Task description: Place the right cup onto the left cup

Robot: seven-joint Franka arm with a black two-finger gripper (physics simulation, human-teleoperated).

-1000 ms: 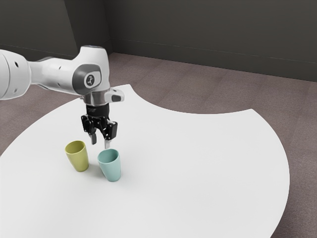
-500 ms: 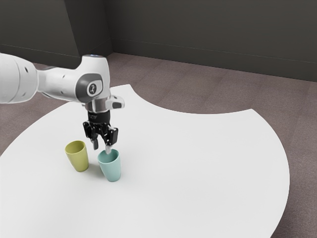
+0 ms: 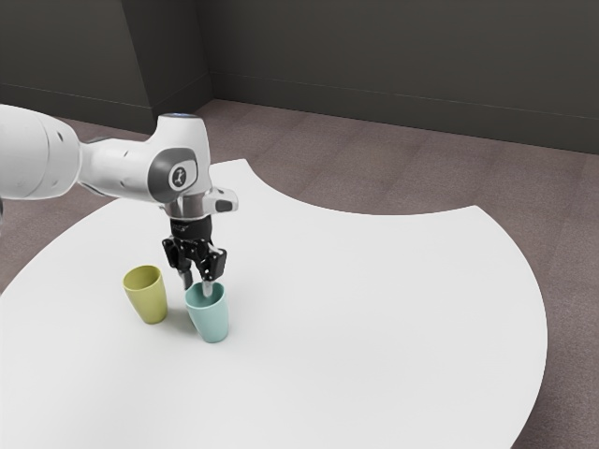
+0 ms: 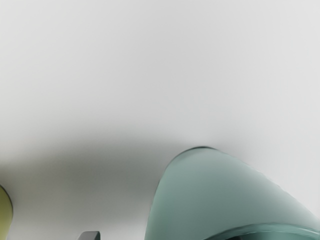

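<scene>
Going left to right in the exterior view, see 1 yellow cup (image 3: 148,297) upright on 1 counter (image 3: 374,309). Next, find 2 fingers (image 3: 208,288) spread, with 1 at the mouth of 1 teal cup (image 3: 211,321), also upright there. Count 2 cups, apart.

Cup, teal (image 3: 211,320): upright on white table (image 3: 374,318), between seven and eight o'clock from view centre. Cup, yellow-green (image 3: 150,301): upright, near the teal one, between nine and ten o'clock from it. Arm, white (image 3: 117,166): entering near half past nine. Gripper, black (image 3: 197,284): fingers parted, one at the teal cup's mouth. Wall, dark (image 3: 402,56): twelve o'clock.
</scene>
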